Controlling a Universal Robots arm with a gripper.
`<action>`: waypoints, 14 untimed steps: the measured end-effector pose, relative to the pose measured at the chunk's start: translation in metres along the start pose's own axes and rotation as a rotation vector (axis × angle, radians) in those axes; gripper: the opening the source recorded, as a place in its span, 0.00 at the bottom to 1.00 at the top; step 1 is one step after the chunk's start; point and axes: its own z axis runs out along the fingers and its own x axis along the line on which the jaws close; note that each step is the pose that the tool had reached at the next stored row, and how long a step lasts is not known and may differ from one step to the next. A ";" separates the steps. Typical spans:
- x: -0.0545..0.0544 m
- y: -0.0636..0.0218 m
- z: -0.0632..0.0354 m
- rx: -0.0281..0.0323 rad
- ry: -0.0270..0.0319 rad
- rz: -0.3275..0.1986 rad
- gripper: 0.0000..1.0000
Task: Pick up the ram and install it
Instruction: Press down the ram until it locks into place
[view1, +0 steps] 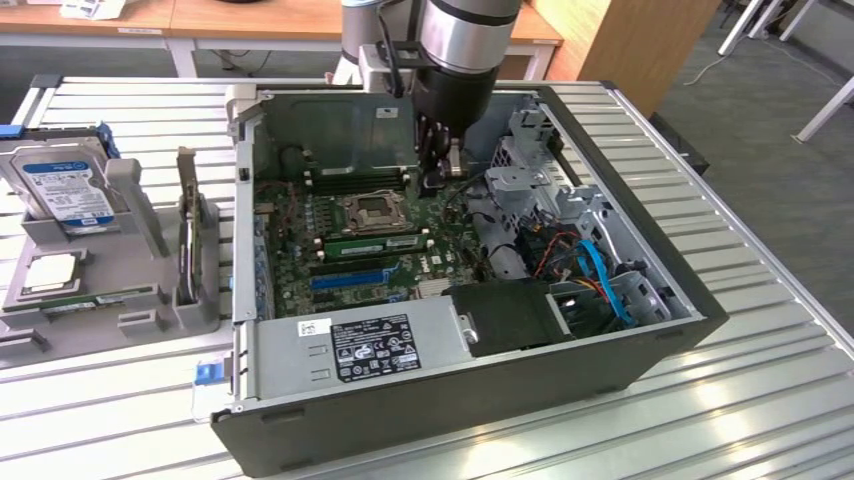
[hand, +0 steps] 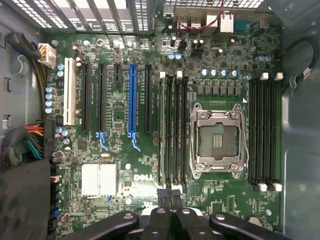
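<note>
**Exterior view:** An open black steel computer case (view1: 641, 370) lies on its side on a slatted silver metal table (view1: 747, 420). Its panel is off, so the green motherboard (view1: 296, 255) faces straight up at the silver-and-black robot arm (view1: 461, 40). The arm reaches down into the case. Its black gripper (view1: 437, 185) hangs above the board, just to the exterior view's right of the square silver processor socket (view1: 374, 212). The ram (view1: 378, 243), a long, thin green circuit-board stick, appears to stand in a memory slot on the near side of that socket, not in the fingers. At the exterior view's left, a grey plastic holder (view1: 134, 322) props up a blue-labelled silver hard drive (view1: 64, 188) and a square silver processor chip (view1: 48, 272), probably so that parts can be taken from above.

**Wrist view:** The gripper's two black fingertips (hand: 162, 194) are clenched together with nothing between them. They are poised over one end of the bank of black memory slots (hand: 172, 130) next to the socket. Pressed together, they probably serve as one blunt tip for pushing the stick home. Seen edge-on from above, which slot carries the stick cannot be told.
</note>
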 end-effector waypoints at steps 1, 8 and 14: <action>0.000 0.0000 0.0008 0.0001 0.0000 0.000 0.10; 0.000 -0.0001 0.0051 0.0000 0.0000 0.000 0.10; 0.000 -0.0002 0.0085 0.0000 0.0000 0.000 0.10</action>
